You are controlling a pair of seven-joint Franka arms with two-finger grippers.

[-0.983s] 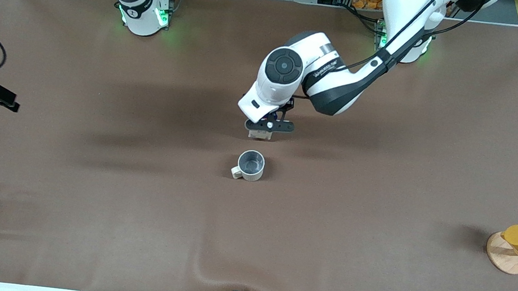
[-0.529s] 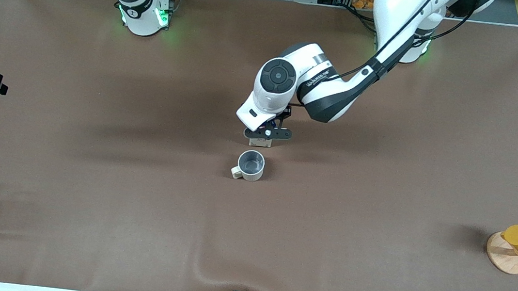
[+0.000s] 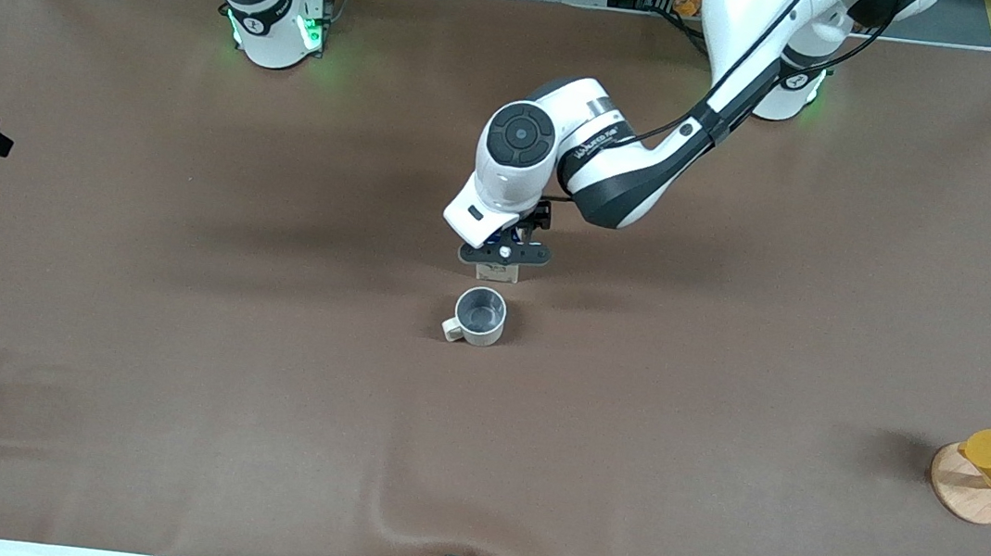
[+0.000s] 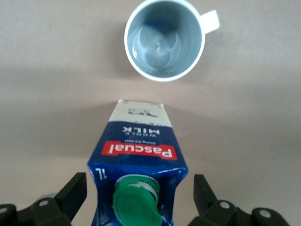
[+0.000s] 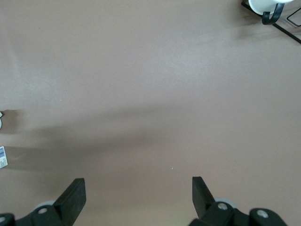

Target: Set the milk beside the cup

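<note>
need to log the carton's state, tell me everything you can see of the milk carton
The milk carton is a small gable-top pack of printed card: dark blue top, green round cap, a red Pascual band, "whole milk" lettering and a pale beige lower part. It stands upright on the brown table, close to the grey mug but apart from it, farther from the front camera. The left end effector is open around it, fingers clear of its sides.

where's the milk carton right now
The milk stands upright mid-table beside the cup, farther from the front camera than it, with the left gripper's open fingers on either side, not touching.
</note>
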